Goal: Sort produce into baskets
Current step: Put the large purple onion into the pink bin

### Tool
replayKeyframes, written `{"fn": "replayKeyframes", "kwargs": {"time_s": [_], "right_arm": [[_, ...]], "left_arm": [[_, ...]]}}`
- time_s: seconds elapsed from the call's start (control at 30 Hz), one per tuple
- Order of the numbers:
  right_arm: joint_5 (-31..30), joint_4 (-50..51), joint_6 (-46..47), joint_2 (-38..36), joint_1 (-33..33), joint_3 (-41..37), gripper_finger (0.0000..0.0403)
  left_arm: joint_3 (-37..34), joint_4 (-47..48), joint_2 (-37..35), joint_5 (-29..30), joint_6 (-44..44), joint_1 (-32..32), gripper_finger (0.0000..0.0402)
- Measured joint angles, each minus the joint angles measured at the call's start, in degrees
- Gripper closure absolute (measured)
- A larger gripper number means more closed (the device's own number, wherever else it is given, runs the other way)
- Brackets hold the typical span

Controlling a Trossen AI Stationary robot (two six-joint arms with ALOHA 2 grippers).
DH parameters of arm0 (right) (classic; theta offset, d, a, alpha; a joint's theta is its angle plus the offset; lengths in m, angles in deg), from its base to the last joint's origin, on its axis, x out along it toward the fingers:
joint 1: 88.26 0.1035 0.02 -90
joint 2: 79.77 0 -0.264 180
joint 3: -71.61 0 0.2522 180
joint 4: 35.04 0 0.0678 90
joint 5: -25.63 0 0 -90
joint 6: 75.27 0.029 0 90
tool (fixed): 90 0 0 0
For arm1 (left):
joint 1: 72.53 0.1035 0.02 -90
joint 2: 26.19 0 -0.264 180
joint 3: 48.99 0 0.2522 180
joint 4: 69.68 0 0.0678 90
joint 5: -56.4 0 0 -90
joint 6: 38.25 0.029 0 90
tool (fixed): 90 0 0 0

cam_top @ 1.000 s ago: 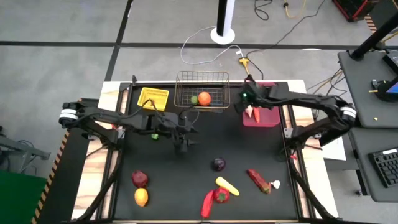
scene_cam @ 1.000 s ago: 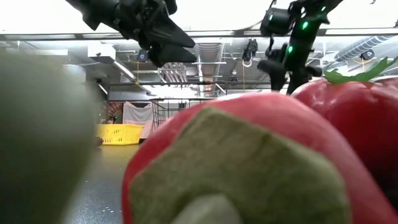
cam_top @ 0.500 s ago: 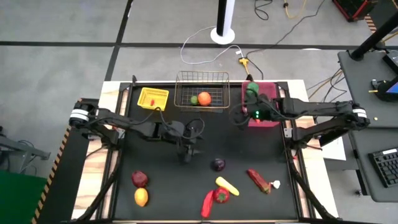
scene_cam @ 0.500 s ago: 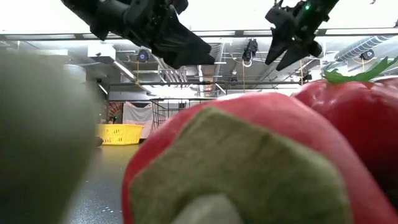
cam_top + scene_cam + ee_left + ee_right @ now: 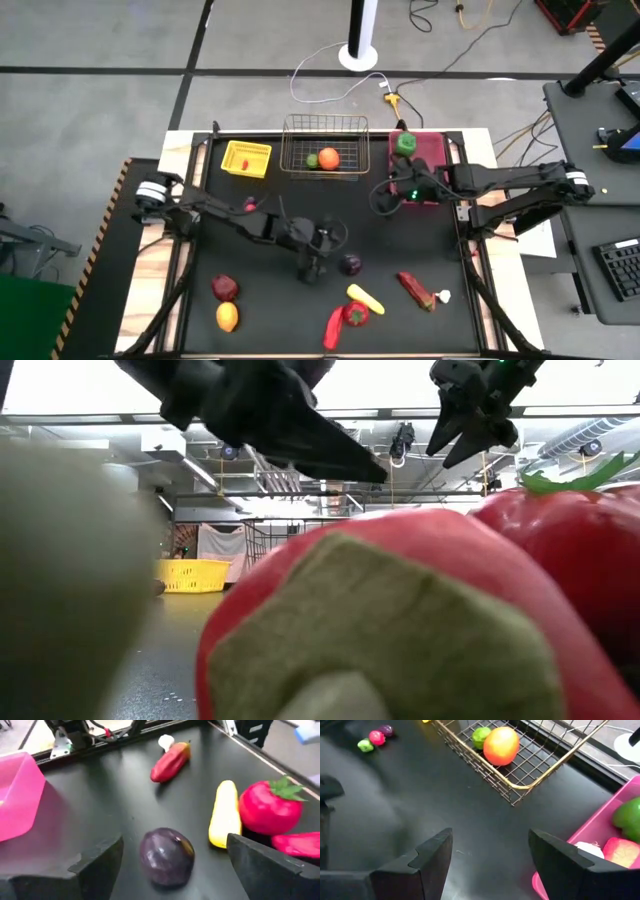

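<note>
My left gripper (image 5: 322, 262) stands open just left of a dark purple round piece of produce (image 5: 166, 856), which rests on the black table ahead of the gap between its fingers. Nothing touches it. My right gripper (image 5: 490, 865) is open and holds nothing, raised above the table beside the pink bin (image 5: 418, 165). Of the baskets, the wire one (image 5: 323, 148) holds an orange fruit (image 5: 501, 745) and a green one (image 5: 481, 736). The yellow tray (image 5: 246, 158) holds a small red piece. The pink bin holds a green piece (image 5: 629, 817) and a red-and-white one (image 5: 617, 849).
Loose produce lies near the front edge: a yellow piece (image 5: 223, 815), a red pepper (image 5: 270, 810), a red chili (image 5: 170, 762), a long red piece (image 5: 333, 328), and at the left a dark red piece (image 5: 225, 288) and an orange one (image 5: 227, 317). Red produce fills the low view.
My left gripper has gone down and toward the table's near right, up to the purple piece. My right gripper has edged from above the pink bin to just beside it and risen a little.
</note>
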Motion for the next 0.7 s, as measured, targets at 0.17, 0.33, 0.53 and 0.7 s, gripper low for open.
{"fn": "replayKeyframes", "kwargs": {"time_s": [0.17, 0.33, 0.53, 0.7], "right_arm": [[0.0, 0.0, 0.2, 0.0, 0.0, 0.0, 0.0144], [0.0, 0.1, 0.5, 0.1, 0.6, 0.0, 0.0142], [0.0, 0.1, 0.6, 0.1, 0.8, 0.0, 0.0143], [0.0, -0.1, 0.6, 0.1, 0.8, 0.0, 0.0143]], "left_arm": [[4.9, 0.9, 6.8, 0.1, 1.1, 0.2, 0.0067], [10.3, 7.1, 12.1, 0.1, 2.3, -0.1, 0.007], [14.1, 11.5, 15.5, 1.3, 2.4, 0.0, 0.007], [14.2, 11.8, 15.9, 1.5, 2.4, -0.1, 0.0071]]}}
